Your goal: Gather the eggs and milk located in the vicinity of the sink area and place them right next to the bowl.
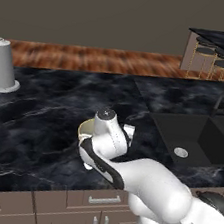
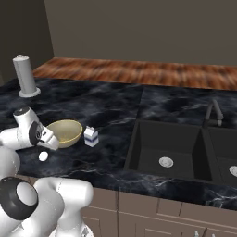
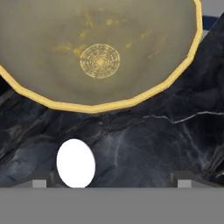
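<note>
Your desk [image 2: 106,111] carries the bowl [image 2: 65,132] with the milk [image 2: 90,136] just beside it at its 3 o'clock and the white egg [image 3: 75,162] lying free near its rim at 7 o'clock. Your tool [image 3: 113,181] hangs released above that egg, grasping nothing. Lift carelessly and a fingertip could, I judge, nudge the egg rolling away.

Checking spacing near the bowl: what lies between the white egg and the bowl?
Nothing: bare dark counter separates white egg from bowl in the hand view.
</note>
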Robot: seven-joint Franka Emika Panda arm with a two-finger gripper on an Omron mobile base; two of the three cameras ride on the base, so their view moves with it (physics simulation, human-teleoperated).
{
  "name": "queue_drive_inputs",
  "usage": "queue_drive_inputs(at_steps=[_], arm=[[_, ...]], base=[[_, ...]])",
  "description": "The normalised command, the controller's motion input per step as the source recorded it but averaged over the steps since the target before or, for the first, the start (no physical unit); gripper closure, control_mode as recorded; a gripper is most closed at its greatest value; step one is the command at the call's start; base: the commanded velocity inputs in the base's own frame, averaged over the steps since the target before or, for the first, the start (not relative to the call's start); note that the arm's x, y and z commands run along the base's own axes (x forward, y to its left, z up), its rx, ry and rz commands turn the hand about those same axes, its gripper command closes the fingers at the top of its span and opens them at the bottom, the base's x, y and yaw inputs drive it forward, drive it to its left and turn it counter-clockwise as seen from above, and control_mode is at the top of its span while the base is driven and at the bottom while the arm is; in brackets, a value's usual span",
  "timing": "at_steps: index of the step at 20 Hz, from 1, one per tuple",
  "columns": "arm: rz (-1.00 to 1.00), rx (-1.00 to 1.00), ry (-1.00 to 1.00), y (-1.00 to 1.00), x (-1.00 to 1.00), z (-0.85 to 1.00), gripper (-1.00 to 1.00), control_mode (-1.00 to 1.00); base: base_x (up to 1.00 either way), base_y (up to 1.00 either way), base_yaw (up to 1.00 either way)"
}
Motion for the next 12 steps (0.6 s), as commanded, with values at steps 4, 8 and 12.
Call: queue_drive_inputs(at_steps=[4,8,12], arm=[[0.00,0.00,0.11,0.34,0.00,-0.38,-1.00,-1.00],[0.00,0.00,0.03,0.47,0.00,-0.21,-1.00,-1.00],[0.00,0.00,0.00,0.23,0.03,-0.16,-1.00,-1.00]], base=[[0.00,0.00,0.00],[0.00,0.00,0.00],[0.00,0.00,0.00]])
